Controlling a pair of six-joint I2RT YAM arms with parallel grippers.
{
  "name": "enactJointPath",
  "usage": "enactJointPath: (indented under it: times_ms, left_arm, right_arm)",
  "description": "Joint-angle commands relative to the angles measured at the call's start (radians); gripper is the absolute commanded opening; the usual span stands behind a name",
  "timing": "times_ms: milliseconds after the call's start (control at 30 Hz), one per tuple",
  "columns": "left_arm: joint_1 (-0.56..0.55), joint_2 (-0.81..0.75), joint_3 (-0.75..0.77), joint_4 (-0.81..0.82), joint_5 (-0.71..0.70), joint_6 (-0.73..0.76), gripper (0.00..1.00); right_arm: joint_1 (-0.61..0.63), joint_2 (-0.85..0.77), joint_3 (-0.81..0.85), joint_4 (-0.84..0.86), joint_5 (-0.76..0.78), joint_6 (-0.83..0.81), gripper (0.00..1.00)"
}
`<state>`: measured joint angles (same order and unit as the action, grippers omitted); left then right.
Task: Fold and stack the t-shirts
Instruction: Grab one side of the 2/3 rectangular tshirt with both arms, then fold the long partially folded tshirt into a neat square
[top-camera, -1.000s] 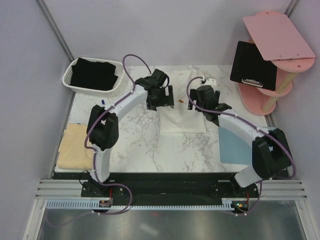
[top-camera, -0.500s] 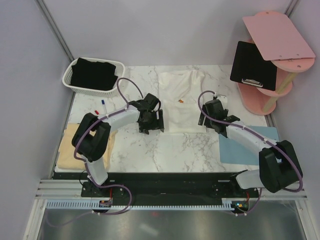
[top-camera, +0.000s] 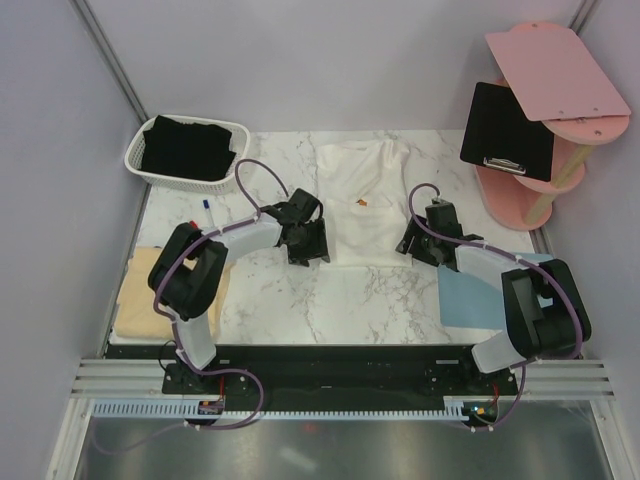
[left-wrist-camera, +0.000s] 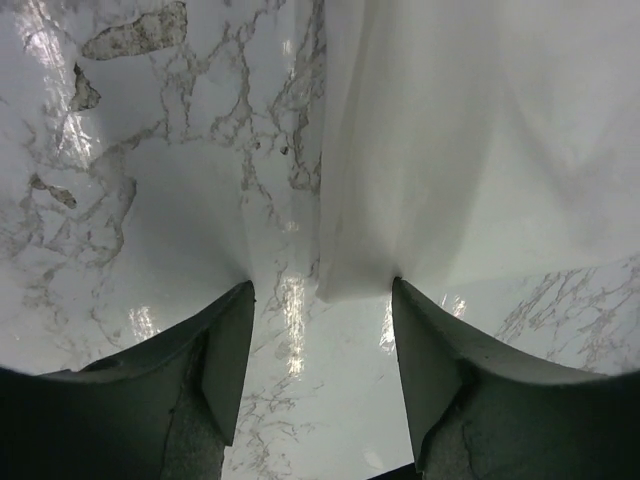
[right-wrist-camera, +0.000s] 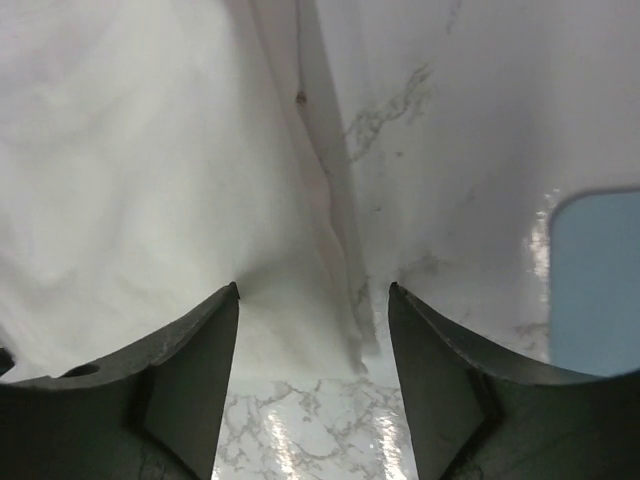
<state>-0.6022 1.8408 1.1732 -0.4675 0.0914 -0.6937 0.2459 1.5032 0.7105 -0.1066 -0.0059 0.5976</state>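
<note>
A white t-shirt (top-camera: 365, 200) lies flat on the marble table, plain side up, with a small orange tag near its middle. My left gripper (top-camera: 312, 250) is open and low at the shirt's near left corner; in the left wrist view that corner (left-wrist-camera: 355, 285) lies between my fingers. My right gripper (top-camera: 410, 245) is open at the near right corner, whose hem (right-wrist-camera: 340, 300) lies between my fingers. A pale yellow t-shirt (top-camera: 150, 290) lies folded at the table's left edge. A black t-shirt (top-camera: 188, 148) fills a white basket.
The white basket (top-camera: 138, 165) stands at the back left. A light-blue mat (top-camera: 470, 290) lies at the right, and shows in the right wrist view (right-wrist-camera: 595, 280). A pink shelf (top-camera: 545, 90) with a black clipboard (top-camera: 505, 130) stands at the back right. A pen (top-camera: 207, 207) lies near the basket.
Both grippers moved from above the shirt's middle toward me, and the shirt still lies spread out. Both now sit low at its near corners with jaws open.
</note>
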Motion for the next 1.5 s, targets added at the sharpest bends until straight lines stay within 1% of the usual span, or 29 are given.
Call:
enactJointPath:
  times_ms: [0,33,67,100,133,167,200,233,267,333,367,467,567,667,700,767,800,900,1000,1067,1233,1400,1467]
  left_arm:
    - [-0.004,0.038,0.025,0.053,0.025,-0.026,0.6]
    - [-0.004,0.049,0.028,0.056,0.03,-0.027,0.58]
    - [-0.004,0.054,0.029,0.056,0.028,-0.027,0.49]
    - [-0.004,0.058,0.032,0.058,0.028,-0.027,0.42]
    - [-0.004,0.061,0.036,0.059,0.031,-0.029,0.33]
    - [-0.004,0.064,0.036,0.059,0.031,-0.03,0.12]
    - [-0.004,0.064,0.031,0.061,0.033,-0.032,0.02]
    - [-0.004,0.061,0.028,0.059,0.033,-0.035,0.02]
    - [-0.004,0.048,0.02,0.059,0.034,-0.038,0.02]
    - [-0.007,0.019,-0.013,0.063,0.036,-0.05,0.02]
    - [-0.01,0.002,-0.03,0.066,0.031,-0.055,0.02]
    - [-0.025,-0.075,-0.116,0.069,0.024,-0.072,0.02]
    - [-0.06,-0.159,-0.182,0.064,0.01,-0.085,0.02]
    - [-0.122,-0.247,-0.233,0.026,-0.008,-0.112,0.02]
    - [-0.16,-0.288,-0.242,0.015,-0.025,-0.124,0.02]
    - [-0.194,-0.322,-0.268,-0.023,-0.044,-0.138,0.02]
    - [-0.214,-0.339,-0.276,-0.031,-0.051,-0.15,0.02]
    - [-0.223,-0.403,-0.306,-0.046,-0.051,-0.17,0.02]
    - [-0.22,-0.454,-0.297,-0.075,-0.082,-0.17,0.02]
    - [-0.217,-0.463,-0.252,-0.097,-0.09,-0.159,0.02]
    - [-0.173,-0.436,-0.104,-0.158,-0.131,-0.103,0.02]
    - [-0.064,-0.353,0.017,-0.168,-0.096,-0.035,0.02]
    - [-0.022,-0.325,0.089,-0.174,-0.065,-0.014,0.02]
  right_arm:
    - [-0.002,0.034,-0.037,0.062,-0.184,0.063,0.67]
    - [0.0,0.038,-0.033,0.061,-0.203,0.073,0.66]
    - [0.0,0.037,-0.032,0.053,-0.216,0.08,0.61]
    - [-0.002,0.037,-0.032,0.048,-0.232,0.083,0.6]
    - [-0.002,0.032,-0.034,0.041,-0.255,0.088,0.55]
    - [0.0,0.026,-0.036,0.027,-0.27,0.093,0.42]
    - [0.0,0.022,-0.036,0.015,-0.282,0.091,0.38]
    - [0.0,0.008,-0.039,0.002,-0.304,0.088,0.32]
    - [-0.002,-0.003,-0.045,-0.014,-0.315,0.088,0.22]
    - [-0.002,-0.047,-0.063,-0.03,-0.325,0.085,0.13]
    - [0.0,-0.066,-0.072,-0.039,-0.328,0.084,0.05]
    - [0.001,-0.132,-0.101,-0.063,-0.335,0.073,0.0]
    - [0.004,-0.198,-0.131,-0.097,-0.345,0.067,0.0]
    - [0.009,-0.279,-0.163,-0.145,-0.353,0.056,0.0]
    - [0.009,-0.32,-0.178,-0.16,-0.37,0.048,0.0]
    - [0.018,-0.362,-0.192,-0.205,-0.39,0.044,0.0]
    - [0.021,-0.411,-0.203,-0.22,-0.399,0.044,0.0]
    - [0.026,-0.501,-0.207,-0.274,-0.404,0.039,0.0]
    - [0.024,-0.526,-0.18,-0.3,-0.393,0.028,0.01]
    - [0.026,-0.514,-0.128,-0.3,-0.387,0.018,0.01]
    - [0.026,-0.374,0.047,-0.28,-0.349,-0.038,0.01]
    - [0.023,-0.203,0.248,-0.271,-0.312,-0.097,0.02]
    - [0.015,-0.155,0.299,-0.258,-0.309,-0.105,0.02]
